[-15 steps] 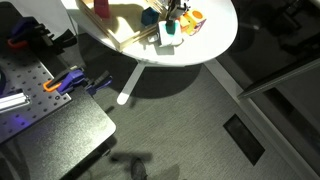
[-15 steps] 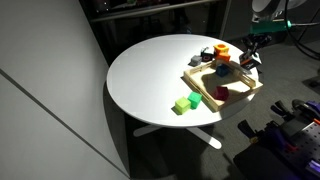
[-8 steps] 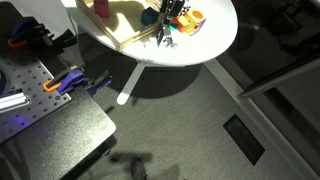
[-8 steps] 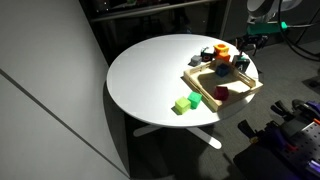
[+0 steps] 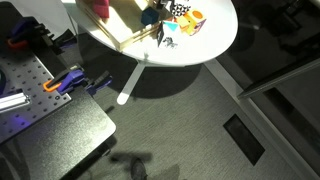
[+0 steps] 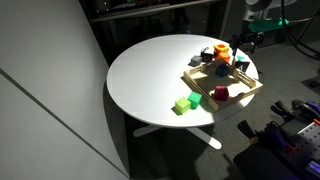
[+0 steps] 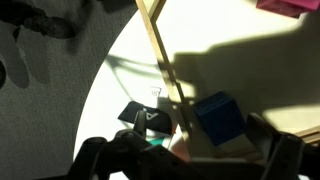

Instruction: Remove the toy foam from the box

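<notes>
Round white worktop is set on grey carpet | box is carried near its edge | gripper is held above box, jaws' state cannot be told

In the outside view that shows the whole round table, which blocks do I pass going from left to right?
green blocks → red block → blue block
</notes>
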